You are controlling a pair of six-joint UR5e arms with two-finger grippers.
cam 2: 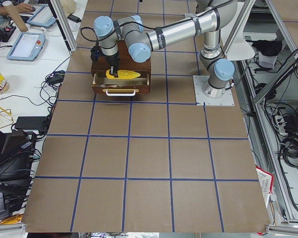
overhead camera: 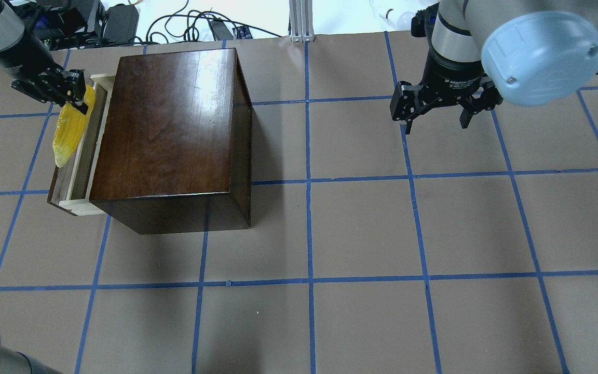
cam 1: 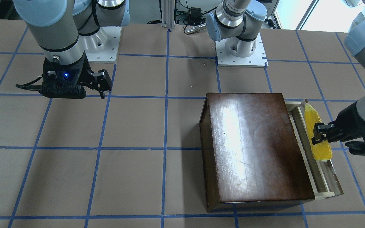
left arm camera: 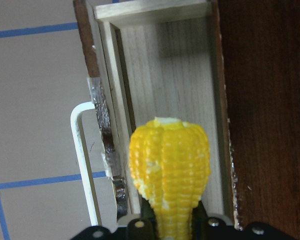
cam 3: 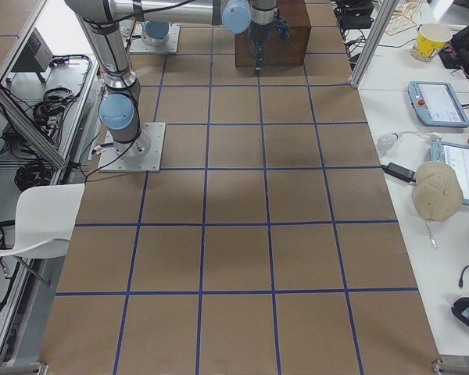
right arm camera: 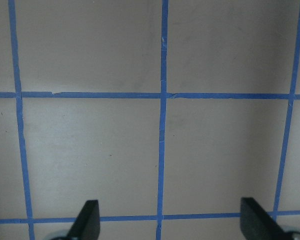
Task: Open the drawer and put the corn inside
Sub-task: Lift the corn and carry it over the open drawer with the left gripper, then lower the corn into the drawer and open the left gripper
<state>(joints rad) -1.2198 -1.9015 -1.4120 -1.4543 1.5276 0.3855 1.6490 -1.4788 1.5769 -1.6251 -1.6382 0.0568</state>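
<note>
The glossy dark-brown box [overhead camera: 174, 124] stands on the table with its drawer [overhead camera: 78, 182] pulled out toward the table's left end. The drawer's pale-wood inside [left arm camera: 165, 75] holds nothing I can see, and its front carries a white loop handle [left arm camera: 82, 160]. My left gripper [overhead camera: 76, 93] is shut on the yellow corn [overhead camera: 69, 132] partway along it. It holds the corn lengthwise above the drawer, over its open inside. My right gripper [overhead camera: 436, 111] is open and empty, hanging above bare table far from the box; its fingertips [right arm camera: 90, 222] show only tape lines.
The table is brown board with a blue tape grid [overhead camera: 307, 182]. The two arm bases [cam 1: 241, 52] stand at the robot side. Cables and equipment lie beyond the far edge [overhead camera: 200, 23]. The box [cam 1: 255, 145] is the only tall object on the table.
</note>
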